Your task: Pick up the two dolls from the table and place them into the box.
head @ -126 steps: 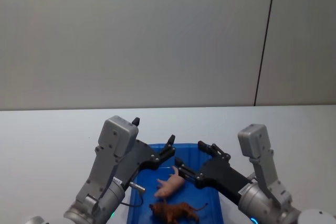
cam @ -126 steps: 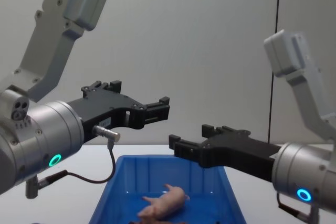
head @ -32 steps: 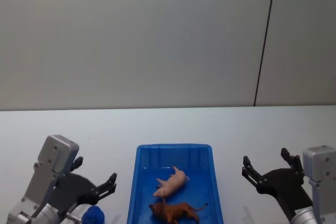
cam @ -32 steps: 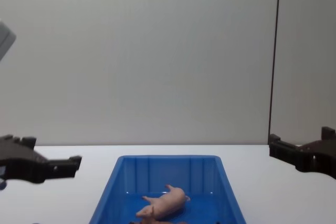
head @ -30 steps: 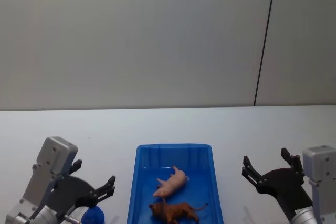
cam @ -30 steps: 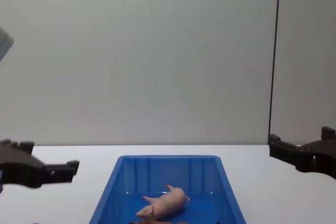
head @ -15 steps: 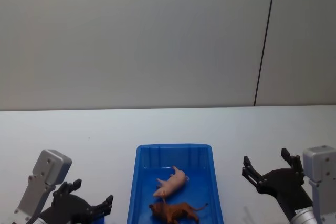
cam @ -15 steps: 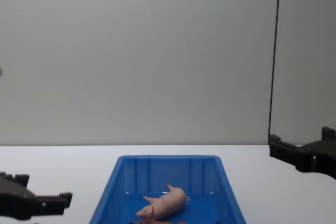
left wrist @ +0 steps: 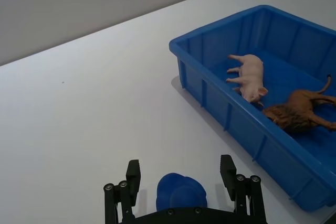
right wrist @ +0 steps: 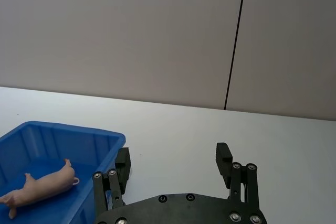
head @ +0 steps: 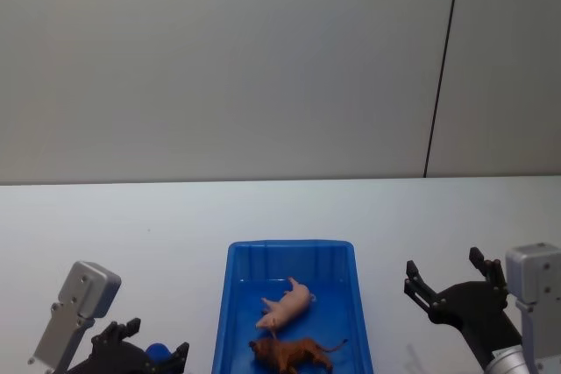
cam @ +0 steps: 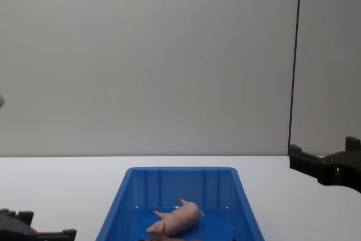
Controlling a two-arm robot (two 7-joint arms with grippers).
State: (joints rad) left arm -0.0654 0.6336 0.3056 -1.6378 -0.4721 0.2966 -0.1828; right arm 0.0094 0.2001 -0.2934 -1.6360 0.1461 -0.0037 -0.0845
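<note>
Both dolls lie on their sides inside the blue box [head: 289, 245]: the pale pink pig [head: 287, 307] in the middle, the orange-brown one [head: 294, 354] nearer to me. My left gripper [head: 156, 343] is low over the white table [head: 131, 225] to the left of the box, open and empty; its wrist view shows the pig [left wrist: 248, 72] and the brown doll [left wrist: 299, 116] behind the box wall [left wrist: 236, 124]. My right gripper [head: 443, 264] hovers to the right of the box, open and empty. The chest view has the pig [cam: 176, 219] in the box [cam: 180, 170].
A small round blue object [left wrist: 181, 199] sits on the table just below my left gripper [left wrist: 180, 167]. A grey wall with a dark vertical seam [head: 443, 67] stands behind the table. White tabletop stretches on both sides of the box.
Both grippers have pulled back from above the box to its sides. Over the last second my left gripper sank lower toward the near left; the right one held still. The dolls have not moved.
</note>
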